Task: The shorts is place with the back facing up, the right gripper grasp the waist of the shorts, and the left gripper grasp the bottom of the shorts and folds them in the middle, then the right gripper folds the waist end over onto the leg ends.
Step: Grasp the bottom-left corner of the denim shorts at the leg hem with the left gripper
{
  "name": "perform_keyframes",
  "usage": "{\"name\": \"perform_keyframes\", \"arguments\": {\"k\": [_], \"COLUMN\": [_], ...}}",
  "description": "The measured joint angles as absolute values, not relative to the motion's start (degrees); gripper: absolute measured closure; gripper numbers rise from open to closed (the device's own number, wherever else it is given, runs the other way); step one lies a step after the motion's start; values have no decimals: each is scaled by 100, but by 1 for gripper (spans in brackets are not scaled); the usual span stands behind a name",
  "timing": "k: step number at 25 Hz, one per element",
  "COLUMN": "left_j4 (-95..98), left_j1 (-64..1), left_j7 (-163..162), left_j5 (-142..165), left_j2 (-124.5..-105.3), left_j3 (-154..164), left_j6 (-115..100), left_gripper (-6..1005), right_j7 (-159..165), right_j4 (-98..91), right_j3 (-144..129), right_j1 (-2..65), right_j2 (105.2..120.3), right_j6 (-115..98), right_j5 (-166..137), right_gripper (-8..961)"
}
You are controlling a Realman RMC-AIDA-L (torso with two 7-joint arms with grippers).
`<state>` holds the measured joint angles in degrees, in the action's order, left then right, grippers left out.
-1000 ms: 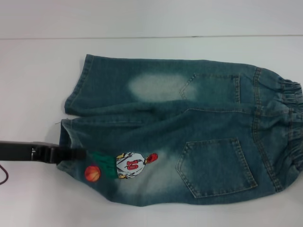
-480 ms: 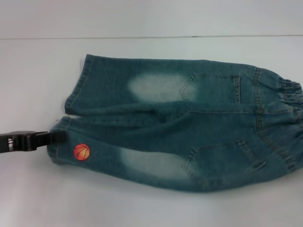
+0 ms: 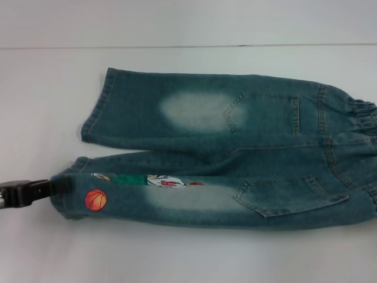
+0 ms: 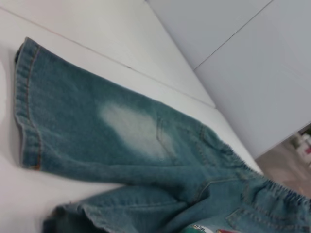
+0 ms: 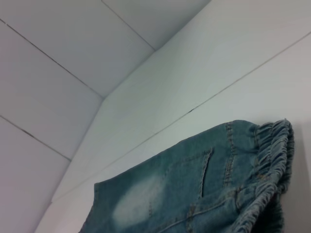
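Observation:
The denim shorts lie back up on the white table, leg hems to the left and the ruffled waist at the right edge. My left gripper is shut on the near leg's hem, just left of the orange basketball print. The near leg is lifted and rolled along its length, so only a strip of the cartoon print shows. The far leg hem lies flat. The right wrist view shows the waist close up and raised. My right gripper is out of view.
The white table extends to the left of the shorts and in front of them. A pale wall rises behind the table's far edge.
My left gripper has drawn back to the left with the near hem. The near side of the shorts has lifted and rolled toward the far leg, covering most of the cartoon print.

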<state>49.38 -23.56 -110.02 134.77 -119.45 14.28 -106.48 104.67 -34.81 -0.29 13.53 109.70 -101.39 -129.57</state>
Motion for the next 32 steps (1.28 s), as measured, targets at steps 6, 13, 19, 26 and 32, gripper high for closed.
{"name": "perform_keyframes", "arguments": {"k": [6, 13, 19, 26, 32], "left_j4": [5049, 4946, 4845, 5134, 5312], "left_j1": [-2192, -2618, -2971, -2637, -2345], "left_j7": [-10946, -10934, -10981, -11157, -11208], "left_j5": [13221, 13149, 13191, 13196, 13221], "left_j2": [-11955, -11886, -11866, -11827, -11960], "left_j3": [1231, 1239, 1434, 1580, 1944], "left_j6": [-10904, -10534, -10318, -10988, -11448], "left_gripper": [928, 932, 933, 934, 931], "right_j7": [10503, 10554, 10679, 10598, 10581], "right_j4": [-3476, -2888, -2793, -2793, -2795], "right_j3": [285, 648, 567, 419, 289], "right_j1": [1238, 1406, 1658, 1709, 1745], "right_j2": [10979, 10905, 10948, 11047, 11081], "right_j6": [-10292, -10028, -9895, -9702, -9589], "right_j5": [-12933, -12157, -11812, -11822, -11822], "right_gripper": [915, 913, 912, 910, 908]}}
